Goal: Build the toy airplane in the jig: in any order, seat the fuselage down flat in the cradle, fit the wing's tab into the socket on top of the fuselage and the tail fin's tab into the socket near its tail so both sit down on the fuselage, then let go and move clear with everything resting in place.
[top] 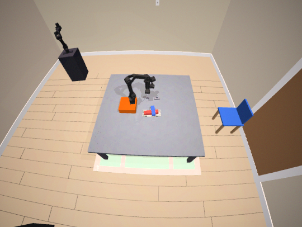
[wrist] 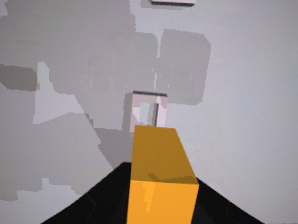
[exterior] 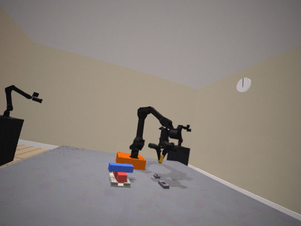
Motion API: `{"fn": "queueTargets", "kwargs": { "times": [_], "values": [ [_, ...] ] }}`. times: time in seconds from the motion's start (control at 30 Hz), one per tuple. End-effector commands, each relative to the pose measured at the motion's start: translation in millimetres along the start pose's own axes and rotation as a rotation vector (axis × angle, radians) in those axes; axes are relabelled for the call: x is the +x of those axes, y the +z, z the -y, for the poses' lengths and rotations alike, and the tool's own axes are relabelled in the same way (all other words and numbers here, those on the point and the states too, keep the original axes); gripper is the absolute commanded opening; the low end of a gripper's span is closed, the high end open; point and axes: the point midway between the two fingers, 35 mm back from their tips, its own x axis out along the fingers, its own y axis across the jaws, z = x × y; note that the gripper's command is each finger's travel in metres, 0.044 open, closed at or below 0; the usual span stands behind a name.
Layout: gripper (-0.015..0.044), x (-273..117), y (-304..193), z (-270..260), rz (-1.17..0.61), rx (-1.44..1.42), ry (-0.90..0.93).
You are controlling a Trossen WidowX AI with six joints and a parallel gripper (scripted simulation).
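Observation:
The red fuselage (top: 146, 112) (exterior: 121, 177) lies in the white cradle (top: 159, 115) (exterior: 111, 180). The blue wing (top: 152, 110) (exterior: 121, 167) lies across the top of the fuselage and looks level; its tab and the socket are hidden. My gripper (exterior: 160, 156) (wrist: 151, 173) is shut on the orange-yellow tail fin (exterior: 161, 159) (wrist: 157, 152). It holds the fin upright in the air, above and near a small holder (exterior: 156, 176) (wrist: 162, 111), away from the cradle. The fuselage's tail socket cannot be made out.
A second small holder (top: 157, 98) (exterior: 164, 184) (wrist: 172, 2) stands beside the first. The arm's orange base (top: 127, 106) (exterior: 125, 158) is left of the cradle in the top view. A blue chair (top: 232, 116) and a dark pedestal (top: 74, 65) with another arm stand off the table.

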Motion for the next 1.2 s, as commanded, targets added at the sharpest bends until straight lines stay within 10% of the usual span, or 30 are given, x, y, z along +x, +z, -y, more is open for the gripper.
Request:
{"fn": "queueTargets", "kwargs": {
  "times": [0.0, 1.17],
  "values": [
    [0.0000, -12.0, -0.8, 0.1, 0.003, -0.001, 0.005],
    [0.0000, -24.5, 26.1, 73.2, 0.007, -0.036, 0.000]
  ]
}}
